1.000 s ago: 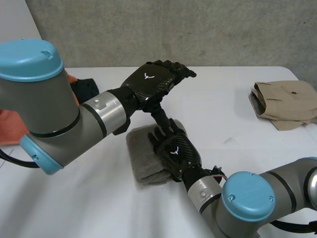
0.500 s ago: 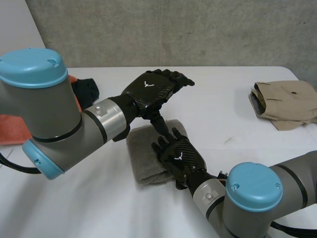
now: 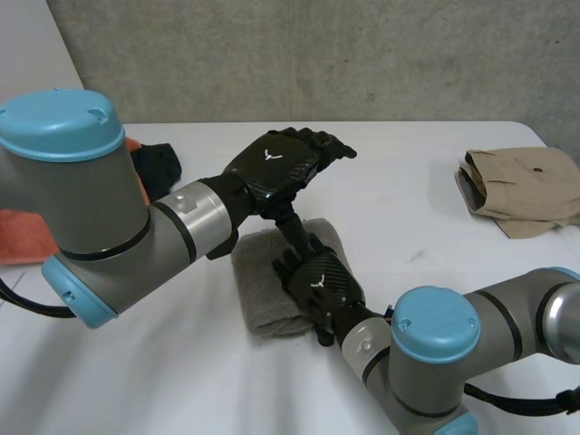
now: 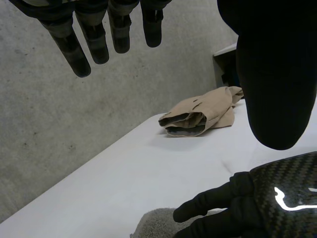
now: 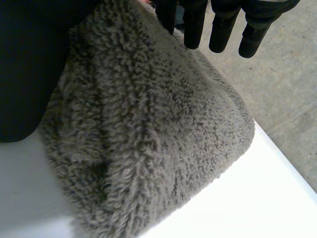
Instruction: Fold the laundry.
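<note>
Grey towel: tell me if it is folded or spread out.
Folded: the grey towel is a thick, compact bundle with doubled layers at its edge, under the right hand.

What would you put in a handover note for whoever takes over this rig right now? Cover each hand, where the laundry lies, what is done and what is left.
Left hand: open, fingers straight, raised above the table, holding nothing.
Right hand: open, fingers straight, lying on the grey towel.
Laundry: the grey towel is mid-table. A tan garment is at the table's right end. An orange cloth and a dark cloth are at the left, behind the left arm.
Done: the towel and the tan garment look folded.
Left: probably the orange and dark cloths, which look unfolded.
</note>
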`<state>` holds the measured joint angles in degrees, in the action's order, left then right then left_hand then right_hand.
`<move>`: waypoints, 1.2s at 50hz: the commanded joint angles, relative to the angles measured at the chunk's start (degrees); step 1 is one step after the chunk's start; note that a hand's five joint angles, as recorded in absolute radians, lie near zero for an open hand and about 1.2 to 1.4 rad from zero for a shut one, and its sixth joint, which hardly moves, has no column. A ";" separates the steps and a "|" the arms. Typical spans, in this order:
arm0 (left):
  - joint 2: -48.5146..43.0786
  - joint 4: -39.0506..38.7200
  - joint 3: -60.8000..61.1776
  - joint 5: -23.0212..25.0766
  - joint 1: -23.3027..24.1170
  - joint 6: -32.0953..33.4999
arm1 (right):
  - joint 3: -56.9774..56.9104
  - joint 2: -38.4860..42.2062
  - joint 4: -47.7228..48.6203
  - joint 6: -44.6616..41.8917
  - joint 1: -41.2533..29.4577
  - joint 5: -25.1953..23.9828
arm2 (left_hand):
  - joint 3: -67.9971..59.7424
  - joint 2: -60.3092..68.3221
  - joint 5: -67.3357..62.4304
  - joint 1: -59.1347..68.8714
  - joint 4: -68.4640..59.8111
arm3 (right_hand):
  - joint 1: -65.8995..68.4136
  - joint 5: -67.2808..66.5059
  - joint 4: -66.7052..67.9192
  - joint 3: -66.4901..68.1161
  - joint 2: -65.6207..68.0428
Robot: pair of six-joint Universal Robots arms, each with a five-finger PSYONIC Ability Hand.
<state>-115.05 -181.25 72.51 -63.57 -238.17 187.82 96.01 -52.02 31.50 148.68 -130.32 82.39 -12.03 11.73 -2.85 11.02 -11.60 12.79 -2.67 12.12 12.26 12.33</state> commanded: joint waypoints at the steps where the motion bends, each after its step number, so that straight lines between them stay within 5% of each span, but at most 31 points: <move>1: 0.09 0.02 0.00 0.02 -0.28 0.00 | -2.40 1.31 -0.03 0.03 -0.02 -0.22 | -0.88 1.17 -0.06 1.88 -1.31 | 1.49 -1.62 2.17 2.03 1.96; 20: 0.44 0.02 0.70 -0.07 -1.07 0.00 | -9.35 4.65 -0.12 0.38 -0.11 -0.13 | -0.88 1.17 -0.06 1.88 -1.31 | 12.58 -12.71 13.26 13.12 13.05; 28: 0.97 -0.07 0.61 -0.16 -1.95 0.00 | -11.81 4.91 -0.12 1.00 0.33 -0.13 | -0.88 1.17 -0.06 1.88 -1.31 | 39.98 -40.10 40.65 40.51 40.45; 32: 1.58 -0.07 0.44 -0.16 -2.48 0.00 | -13.74 5.26 -0.12 2.05 1.38 -1.44 | -0.88 1.17 -0.06 1.88 -1.31 | 67.15 -67.27 67.82 67.68 67.61; 35: 2.20 -0.16 0.35 -0.33 -3.27 0.00 | -14.80 5.35 -0.03 2.58 2.00 -2.15 | -0.88 1.17 -0.06 1.88 -1.31 | 67.21 -67.33 67.88 67.74 67.67; 45: 5.27 -0.51 -0.88 -0.51 -3.88 -0.35 | -26.65 0.61 1.46 8.02 13.85 -2.32 | -0.88 1.17 -0.06 1.88 -1.31 | 67.21 -67.33 67.88 67.74 67.67; 52: 5.54 -0.51 -0.97 -0.42 -3.36 -0.35 | -30.97 -0.36 11.39 14.27 27.47 -4.61 | -0.88 1.17 -0.06 1.88 -1.31 | 67.21 -67.33 67.88 67.74 67.67; 60: 5.18 -0.51 -0.71 -0.42 -2.39 -0.35 | -38.08 11.22 16.58 16.46 44.62 -14.00 | -0.88 1.17 -0.06 1.88 -1.31 | 67.21 -67.33 67.88 67.74 67.67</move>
<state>-109.54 -181.77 71.62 -64.01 -241.36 187.44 63.01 -49.73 44.98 163.93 -95.85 75.14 -12.03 11.73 -2.85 11.02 -11.60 59.75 -54.18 68.54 66.26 65.77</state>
